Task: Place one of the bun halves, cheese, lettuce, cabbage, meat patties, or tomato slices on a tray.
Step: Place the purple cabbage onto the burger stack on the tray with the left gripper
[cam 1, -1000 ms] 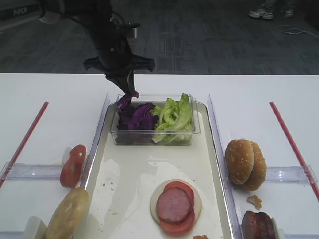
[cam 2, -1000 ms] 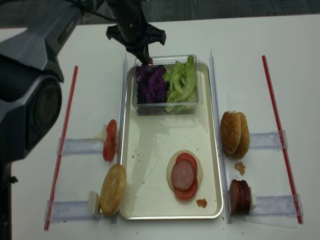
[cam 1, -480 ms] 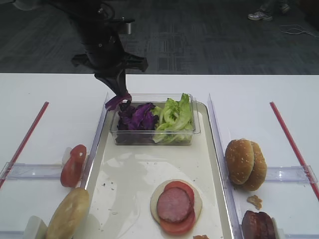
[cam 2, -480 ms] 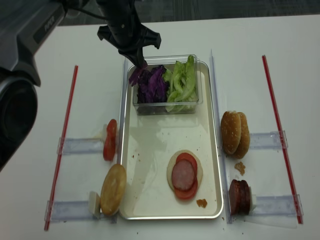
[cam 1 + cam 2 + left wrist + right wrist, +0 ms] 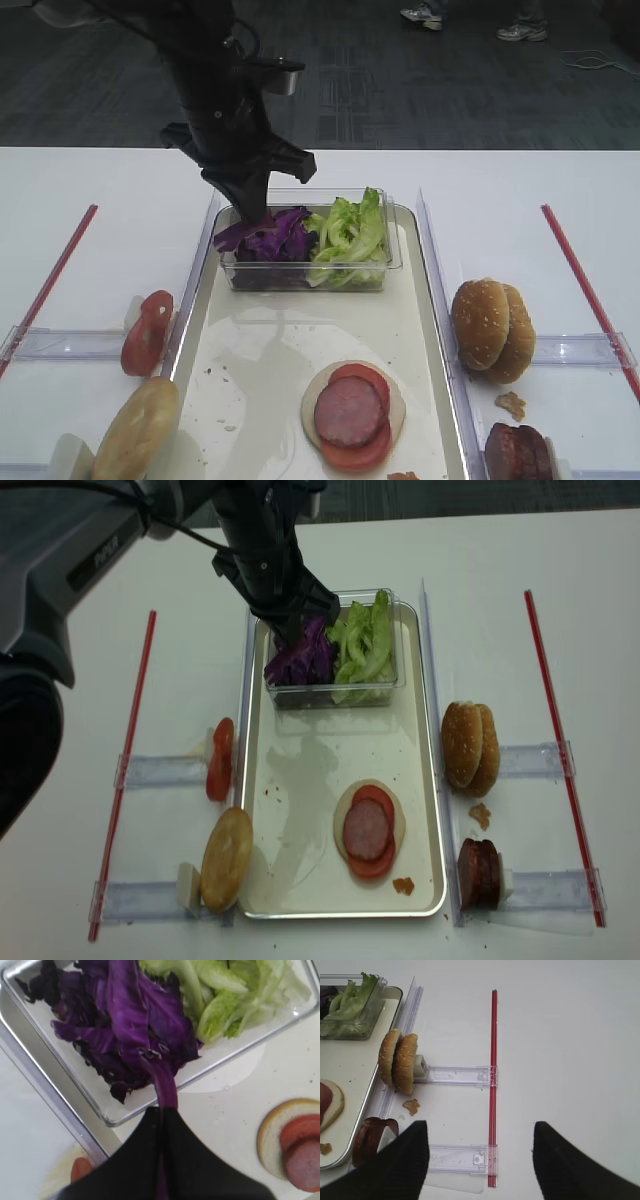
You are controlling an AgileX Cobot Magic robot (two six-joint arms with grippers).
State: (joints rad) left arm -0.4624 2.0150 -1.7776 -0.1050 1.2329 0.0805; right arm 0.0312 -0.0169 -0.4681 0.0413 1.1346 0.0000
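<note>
Your left gripper (image 5: 250, 212), pinched tight on a strip of cabbage (image 5: 162, 1077), has swung back from the tub's upper-left corner to hang over the clear tub (image 5: 385, 262) at upper centre, so the leaf is lifted but not yet on the tray (image 5: 420, 330).

Cream tray (image 5: 250, 330), crumbs on it, as landmark. Purple cabbage strip (image 5: 131, 1015) pinched by left tool (image 5: 161, 1110), hanging over far-end clear tub (image 5: 395, 250) beside frilly lettuce (image 5: 350, 235). Near end: pale bun half (image 5: 392, 420) under tomato slice (image 5: 350, 455), patty (image 5: 348, 410). Sesame bun halves (image 5: 492, 330) on edge right of tray; tomato slices (image 5: 145, 330) left.
</note>
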